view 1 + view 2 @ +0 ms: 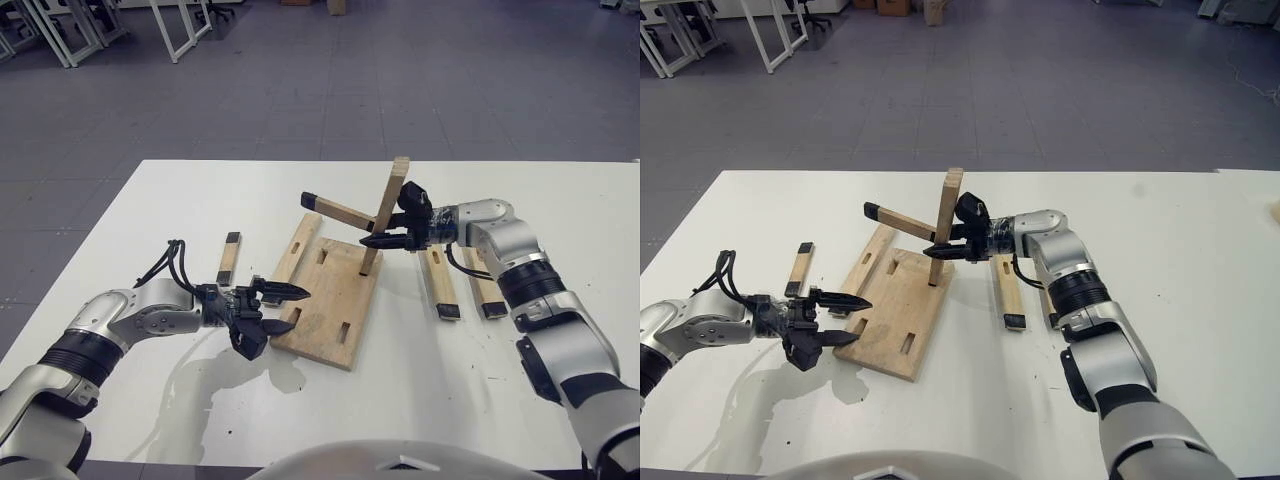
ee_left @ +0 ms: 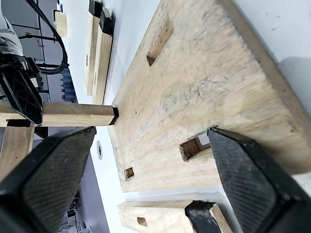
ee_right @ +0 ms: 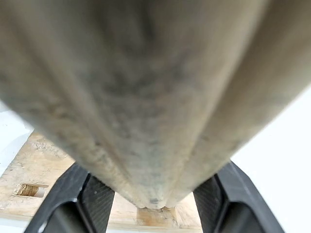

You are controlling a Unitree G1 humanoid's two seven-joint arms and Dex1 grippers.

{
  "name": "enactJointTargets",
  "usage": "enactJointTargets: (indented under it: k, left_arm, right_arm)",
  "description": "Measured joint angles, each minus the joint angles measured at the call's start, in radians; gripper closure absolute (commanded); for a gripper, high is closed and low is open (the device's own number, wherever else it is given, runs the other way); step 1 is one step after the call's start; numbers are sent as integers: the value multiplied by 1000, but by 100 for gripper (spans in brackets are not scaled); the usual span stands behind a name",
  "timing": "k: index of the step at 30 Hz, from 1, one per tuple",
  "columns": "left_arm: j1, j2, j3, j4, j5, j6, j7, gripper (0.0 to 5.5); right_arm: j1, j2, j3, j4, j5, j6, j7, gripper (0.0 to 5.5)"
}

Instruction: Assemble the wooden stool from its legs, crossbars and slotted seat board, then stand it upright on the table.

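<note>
A: Count of parts on the white bench (image 1: 170, 210)?

B: One slotted seat board (image 1: 335, 305), flat near the middle. Rectangular, pale, rough-grained wood, with three open rectangular slots on show.

A: Anything standing on it?

B: One leg (image 1: 392, 200), square-section pale wood, leaning a little, foot planted on the board toward its far right corner. Crossed by one crossbar (image 1: 340, 212), black-capped end pointing left.

A: Loose sticks?

B: Four, all lying flat on the bench. One short black-tipped piece (image 1: 229, 257) left of the board, apart from it. One long slotted rail (image 1: 298, 245) running along the board's far left side, just beside it. Two more to the right, side by side, both black-tipped at the near end: an inner stick (image 1: 439, 283) and an outer stick (image 1: 484, 287).

A: Right hand (image 1: 385, 230)?

B: Clamped on the leaning leg about midway up, black pads pressed against opposite faces.

A: Left hand (image 1: 297, 308)?

B: Spread wide, nothing gripped. Ribbed black fingers (image 2: 53, 179) over the board's left edge, both on the far side of its near left corner.
</note>
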Motion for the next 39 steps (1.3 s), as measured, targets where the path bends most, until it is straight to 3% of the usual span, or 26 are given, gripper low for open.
enactJointTargets:
  k: [6,13,16,22,27,37,39]
  left_arm:
    - [-2,-9,0,1,-1,10,-1,122]
    - [12,-33,8,-46,-61,120,-40,122]
    - [29,-32,11,-80,-107,178,-87,122]
    - [133,-96,3,-364,-557,675,-338,122]
    - [90,-132,63,-597,-774,1028,-415,122]
    - [174,-238,80,-692,-702,1162,-395,122]
    - [190,-240,86,-691,-689,1161,-395,122]
  right_arm:
    - [36,-12,-8,-16,-4,-25,-3,348]
    - [-36,-2,-49,231,43,-90,21,348]
    - [-26,-3,-47,229,43,-124,23,347]
    - [41,-23,-34,86,39,-130,-5,347]
    - [42,-31,-22,66,38,-125,-9,347]
    - [34,-55,-29,-12,35,2,8,347]
    - [33,-61,-43,-20,37,46,17,295]
